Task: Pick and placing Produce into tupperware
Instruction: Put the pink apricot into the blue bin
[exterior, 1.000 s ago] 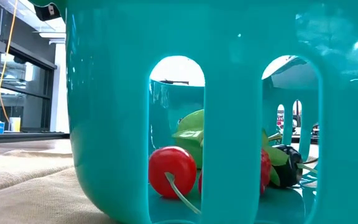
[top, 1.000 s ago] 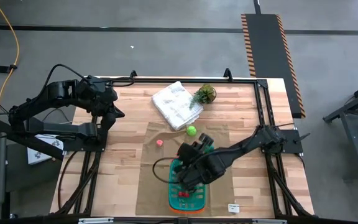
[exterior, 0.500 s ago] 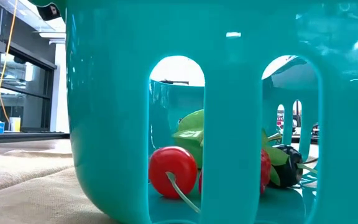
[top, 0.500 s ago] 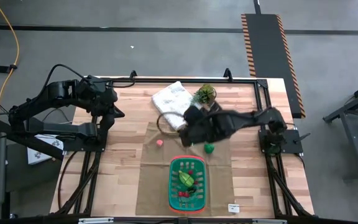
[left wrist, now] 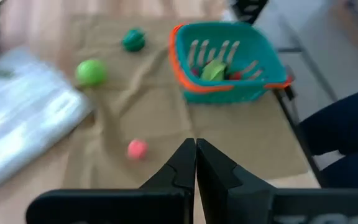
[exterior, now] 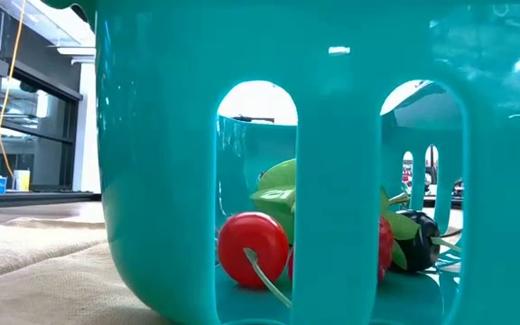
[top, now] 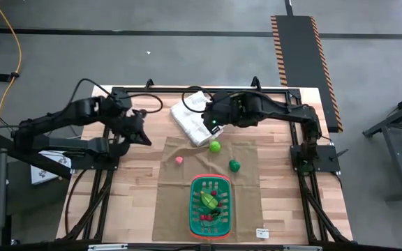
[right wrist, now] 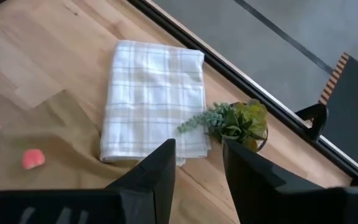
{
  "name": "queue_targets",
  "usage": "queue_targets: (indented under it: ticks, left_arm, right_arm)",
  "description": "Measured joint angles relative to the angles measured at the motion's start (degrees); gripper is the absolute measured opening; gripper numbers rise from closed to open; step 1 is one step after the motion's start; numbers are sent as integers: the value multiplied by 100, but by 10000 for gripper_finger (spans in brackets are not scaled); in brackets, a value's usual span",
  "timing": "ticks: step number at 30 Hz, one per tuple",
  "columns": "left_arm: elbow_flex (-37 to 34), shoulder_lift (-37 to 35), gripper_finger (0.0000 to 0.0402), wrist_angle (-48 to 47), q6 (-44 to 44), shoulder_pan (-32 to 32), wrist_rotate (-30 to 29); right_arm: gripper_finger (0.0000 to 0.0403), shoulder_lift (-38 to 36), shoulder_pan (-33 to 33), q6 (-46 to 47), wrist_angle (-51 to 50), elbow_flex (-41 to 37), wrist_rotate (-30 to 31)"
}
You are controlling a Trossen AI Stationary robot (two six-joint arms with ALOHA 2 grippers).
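Note:
The tupperware, a green basket with an orange rim [top: 210, 206], stands on a tan mat near the table's front edge and fills the low view [exterior: 152, 135]. Inside it lie a red cherry [exterior: 251, 249], a light green piece [top: 210, 201] and other produce. On the mat rest a light green ball [top: 215, 146], a dark green piece [top: 234, 165] and a small pink piece [top: 179, 160]. My right gripper [right wrist: 197, 155] hovers open above the folded white cloth [top: 195, 116], holding nothing. My left gripper [left wrist: 196, 149] is shut and empty, at the mat's left side, pointing toward the pink piece [left wrist: 137, 148].
A small potted plant [right wrist: 236, 122] stands beside the white cloth at the far edge. The tan mat [top: 180, 202] covers the table's middle and front. A black frame rail [top: 295, 118] runs along the table's sides. Bare wood lies left and right of the mat.
My right gripper has swung away from above the basket toward the table's far edge and risen; it now hangs over the white cloth. My left gripper has dropped a little toward the mat and rolled about its own axis, staying shut.

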Motion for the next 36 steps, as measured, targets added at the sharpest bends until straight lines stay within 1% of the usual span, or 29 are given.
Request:
queue_targets:
  ticks: [3, 6, 8, 12, 17, 20, 22, 25, 28, 31, 32, 35, 36]
  left_arm:
    - [-555, 8, 3, 887, -224, -2, 559]
    - [-980, 110, 3, 1338, -650, 22, 607]
    - [-1093, 151, 3, 1392, -775, 166, 540]
    - [-1142, 140, 3, 1410, -763, 594, 606]
    - [-1146, -260, 3, 1173, -755, 1559, 854]
    - [-1293, -739, 3, 1103, -818, 2158, 1049]
    - [-1499, -1145, 3, 1087, -931, 2482, 1054]
    - [-1898, -1742, 3, 1285, -1486, 2756, 1058]
    - [-2362, -2415, 3, 1640, -2225, 2692, 1012]
    - [-2827, -3121, 3, 1943, -2693, 2543, 654]
    - [-2981, -3306, 3, 2135, -2860, 2474, 615]
    - [-3329, -3761, 9, 2715, -3721, 2232, 663]
    - [-3388, -3873, 16, 2882, -3848, 2132, 725]
  right_arm:
    - [126, 1, -21, 15, 0, 0, -14]
    - [126, 1, -21, 69, 0, 0, -77]
    - [126, 1, -19, 61, 1, 0, -75]
    - [126, 1, -12, -165, 0, 0, -73]
    - [126, 1, -144, -633, 0, 0, -71]
    - [126, 1, -238, -959, -1, 0, -74]
    - [126, 1, -305, -1126, 0, 0, -110]
    - [126, 1, -414, -1310, -2, 0, -144]
    - [126, 1, -521, -1341, 0, 0, -158]
    - [126, 1, -612, -1409, -2, 0, -222]
    - [126, 1, -634, -1448, -2, 0, -276]
    - [126, 1, -679, -1473, -2, 0, -473]
    - [126, 1, -685, -1470, -3, 0, -522]
